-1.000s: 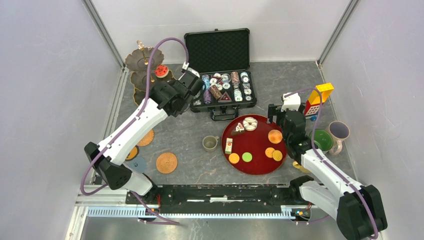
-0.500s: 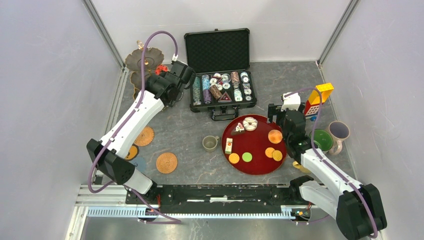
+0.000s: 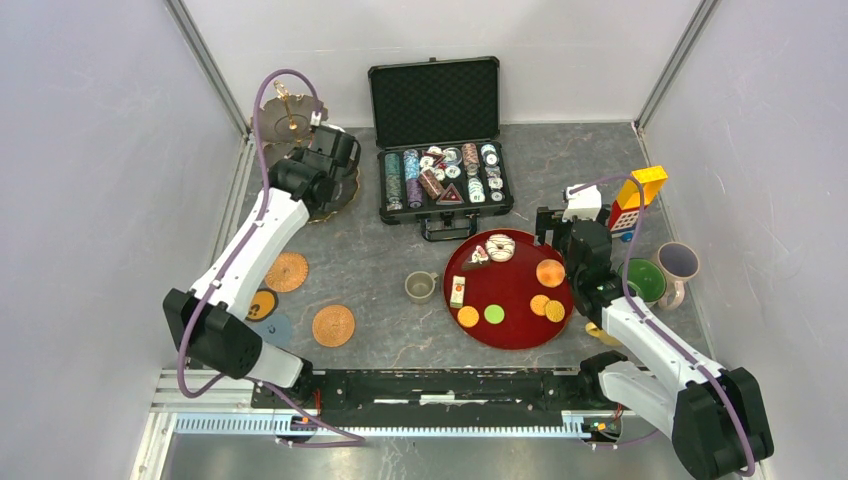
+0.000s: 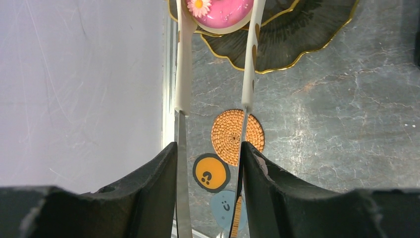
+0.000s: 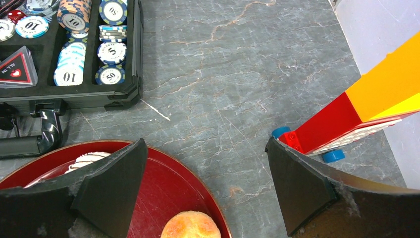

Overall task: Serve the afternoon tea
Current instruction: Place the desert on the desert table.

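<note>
Placing step — left tool (image 4: pixel 219 15) is gripping pink donut (image 4: pixel 225 7) over stand (image 4: pixel 302 44); next move is calling for lowering, then releasing; right tool (image 5: pixel 203 148) is hanging open.

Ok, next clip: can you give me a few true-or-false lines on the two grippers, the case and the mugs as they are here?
1. The left gripper holds a pink donut over the stand. True.
2. The right gripper is shut on an orange round. False: it is wide open and empty, above the far edge of the red tray.
3. The case is closed. False: its lid is up and the chips show.
4. A green mug stands to the right of the red tray. True.
</note>
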